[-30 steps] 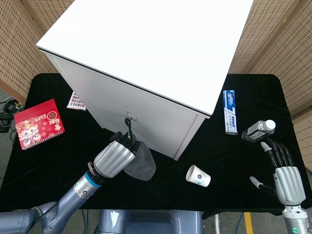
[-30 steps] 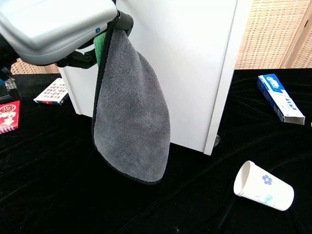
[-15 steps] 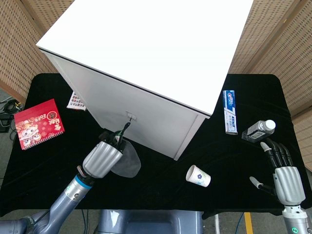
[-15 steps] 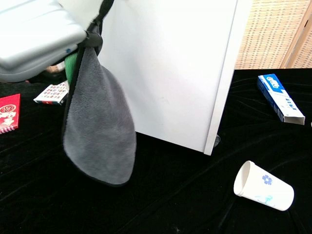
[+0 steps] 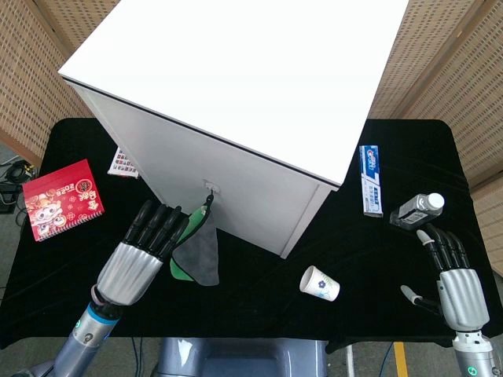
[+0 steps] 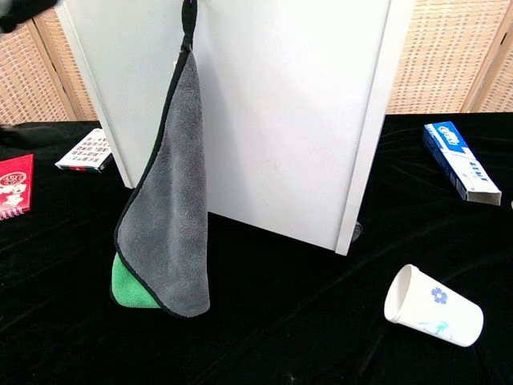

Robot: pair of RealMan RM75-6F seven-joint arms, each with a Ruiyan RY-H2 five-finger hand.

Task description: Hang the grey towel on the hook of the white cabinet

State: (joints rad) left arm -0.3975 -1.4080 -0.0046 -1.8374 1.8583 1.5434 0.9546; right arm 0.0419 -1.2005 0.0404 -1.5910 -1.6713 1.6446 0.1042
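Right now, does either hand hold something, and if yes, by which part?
Nothing is held. The left hand is open beside the grey towel, which hangs by its loop from the hook. The right hand is open too.

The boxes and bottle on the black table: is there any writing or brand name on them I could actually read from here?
Toothpaste box: blue and white lettering, with the brand name Crest readable.
Red box: gold characters and a cartoon figure, too small to read.
Small box beside the white cabinet: print too small to read.
Bottle: label unreadable.
Paper cup: only a blue flower and a light-blue design, no words.
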